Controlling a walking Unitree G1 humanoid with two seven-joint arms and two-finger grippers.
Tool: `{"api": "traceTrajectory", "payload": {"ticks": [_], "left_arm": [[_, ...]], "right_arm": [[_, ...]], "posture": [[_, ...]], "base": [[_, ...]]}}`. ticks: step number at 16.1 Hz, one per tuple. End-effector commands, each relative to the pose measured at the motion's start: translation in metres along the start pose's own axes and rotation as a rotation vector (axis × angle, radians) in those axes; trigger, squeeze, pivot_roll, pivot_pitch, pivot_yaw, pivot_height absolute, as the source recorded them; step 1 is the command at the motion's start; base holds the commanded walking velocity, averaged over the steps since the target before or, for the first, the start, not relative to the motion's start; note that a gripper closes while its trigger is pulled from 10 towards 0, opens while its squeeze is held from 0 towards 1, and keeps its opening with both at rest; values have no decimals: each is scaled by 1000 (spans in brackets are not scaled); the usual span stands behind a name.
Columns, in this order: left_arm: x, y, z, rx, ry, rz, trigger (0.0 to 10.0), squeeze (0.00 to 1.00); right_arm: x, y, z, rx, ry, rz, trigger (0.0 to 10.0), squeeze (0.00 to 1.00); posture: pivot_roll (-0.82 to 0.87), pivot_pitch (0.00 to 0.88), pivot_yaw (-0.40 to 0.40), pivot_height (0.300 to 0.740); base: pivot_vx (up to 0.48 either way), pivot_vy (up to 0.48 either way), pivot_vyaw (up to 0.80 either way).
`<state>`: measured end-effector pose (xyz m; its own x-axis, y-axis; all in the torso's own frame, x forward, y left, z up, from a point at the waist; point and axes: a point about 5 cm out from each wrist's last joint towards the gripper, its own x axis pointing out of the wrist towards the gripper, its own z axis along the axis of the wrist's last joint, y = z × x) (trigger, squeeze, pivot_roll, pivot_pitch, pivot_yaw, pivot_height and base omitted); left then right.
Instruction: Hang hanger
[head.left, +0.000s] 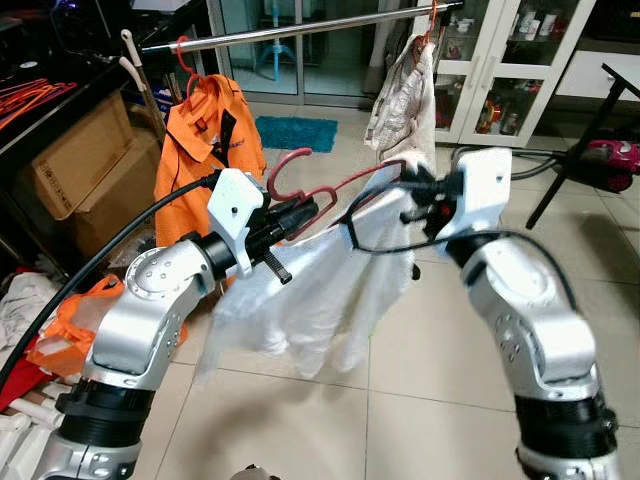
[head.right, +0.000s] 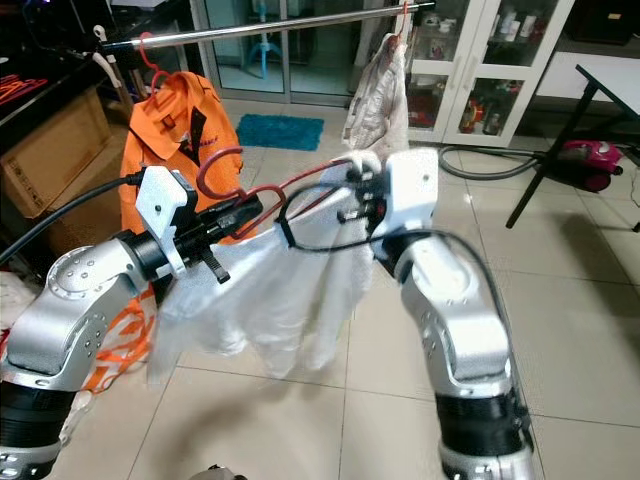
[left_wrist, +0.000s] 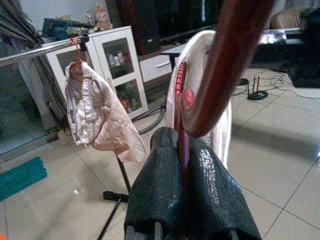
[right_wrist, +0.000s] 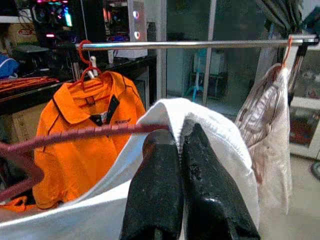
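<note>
Raised below the rail, left gripper clamps the hanger and right gripper the white garment

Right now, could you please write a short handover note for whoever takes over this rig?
Left end effector: shut on the dark red hanger, near its hook.
Right end effector: shut on the white garment at the hanger's far shoulder.
The garment is draped on the hanger, held between both arms below the metal rail.
On the rail: an orange shirt to the left, a pale garment to the right.
Done: hanger gripped, garment on it.
Left: lift the hook over the rail between the two, then let go.
</note>
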<state>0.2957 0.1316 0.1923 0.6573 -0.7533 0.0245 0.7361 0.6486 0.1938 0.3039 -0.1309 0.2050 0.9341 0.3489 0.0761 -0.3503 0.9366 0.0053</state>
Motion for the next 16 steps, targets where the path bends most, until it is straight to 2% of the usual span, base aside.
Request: {"api": "traceTrajectory", "payload": {"ticks": [1,6,11,16], "left_arm": [[-2,-1,2,10,7,-15,10000,0],[-4,-5,1,15,20,-53,10000,0],[-7,-7,3,21,16,-81,10000,0],[-13,-9,7,30,8,-113,10000,0]], "right_arm": [[0,-3,8,-15,-13,5,10000,0],[2,-14,13,-80,23,14,10000,0],[2,-41,10,-166,126,-62,10000,0],[4,-61,18,-202,137,-106,10000,0]], "posture": [[-46,0,24,740],[-47,0,24,740],[-44,0,17,740],[-39,0,13,740]], "base": [[0,0,0],[0,0,0],[0,0,0],[0,0,0]]}}
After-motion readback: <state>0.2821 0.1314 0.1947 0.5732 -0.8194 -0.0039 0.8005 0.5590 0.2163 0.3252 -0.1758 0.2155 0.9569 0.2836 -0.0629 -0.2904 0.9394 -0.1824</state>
